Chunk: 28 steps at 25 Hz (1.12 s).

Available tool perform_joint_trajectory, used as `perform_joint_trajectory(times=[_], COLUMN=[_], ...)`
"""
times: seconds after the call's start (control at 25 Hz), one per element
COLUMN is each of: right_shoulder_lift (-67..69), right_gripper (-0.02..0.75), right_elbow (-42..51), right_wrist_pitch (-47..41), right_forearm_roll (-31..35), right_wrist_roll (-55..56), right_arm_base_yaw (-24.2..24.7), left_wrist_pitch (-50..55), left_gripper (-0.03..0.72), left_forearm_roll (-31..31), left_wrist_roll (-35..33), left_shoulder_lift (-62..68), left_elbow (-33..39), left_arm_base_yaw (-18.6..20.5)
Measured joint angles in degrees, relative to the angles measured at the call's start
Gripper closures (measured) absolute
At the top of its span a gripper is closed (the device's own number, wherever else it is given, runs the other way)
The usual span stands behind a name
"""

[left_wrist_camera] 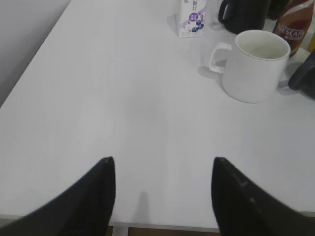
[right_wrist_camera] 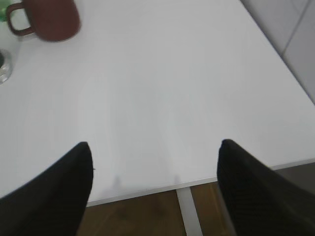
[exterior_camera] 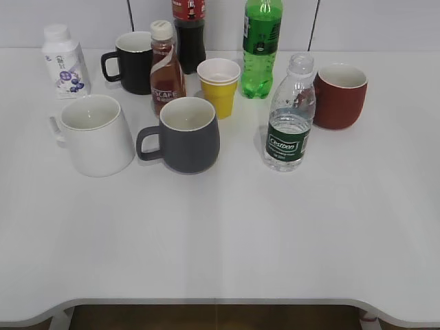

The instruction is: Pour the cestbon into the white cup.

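The cestbon (exterior_camera: pixel 289 117), a clear ribbed bottle with a dark green label and no cap, stands upright right of centre on the white table; only its base edge (right_wrist_camera: pixel 4 66) shows in the right wrist view. The white cup (exterior_camera: pixel 94 135) stands at the left, empty, handle to the left; it also shows in the left wrist view (left_wrist_camera: pixel 256 66). Neither gripper appears in the exterior view. My left gripper (left_wrist_camera: pixel 161 164) is open and empty over the table's front left edge. My right gripper (right_wrist_camera: pixel 155 147) is open and empty over the front right edge.
A grey mug (exterior_camera: pixel 185 135), a yellow paper cup (exterior_camera: pixel 219 86), a Nescafe bottle (exterior_camera: pixel 166 69), a black mug (exterior_camera: pixel 132 62), a white milk bottle (exterior_camera: pixel 64 60), a dark cola bottle (exterior_camera: pixel 189 31), a green soda bottle (exterior_camera: pixel 261 45) and a red mug (exterior_camera: pixel 340 95) crowd the back half.
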<state>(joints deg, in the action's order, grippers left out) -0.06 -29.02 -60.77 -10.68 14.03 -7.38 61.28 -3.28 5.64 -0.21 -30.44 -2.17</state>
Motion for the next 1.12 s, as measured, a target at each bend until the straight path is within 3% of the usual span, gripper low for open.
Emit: perform_joint_trajectory(times=[0.16, 1.12], right_shoulder_lift=[-0.5, -0.5], right_gripper=[0.148, 0.148], right_elbow=[0.0, 0.0], right_wrist_pitch=[0.0, 0.0], right_forearm_roll=[0.3, 0.5], right_wrist_roll=[0.0, 0.0], right_arm_base_yaw=[1.9, 2.0], left_wrist_pitch=[-0.1, -0.1], left_gripper=[0.235, 0.296], left_forearm_roll=[0.0, 0.0], left_wrist_roll=[0.0, 0.0], left_shoulder_lift=[-0.1, -0.2], left_elbow=[0.1, 0.2], left_arm_base_yaw=[0.2, 0.2])
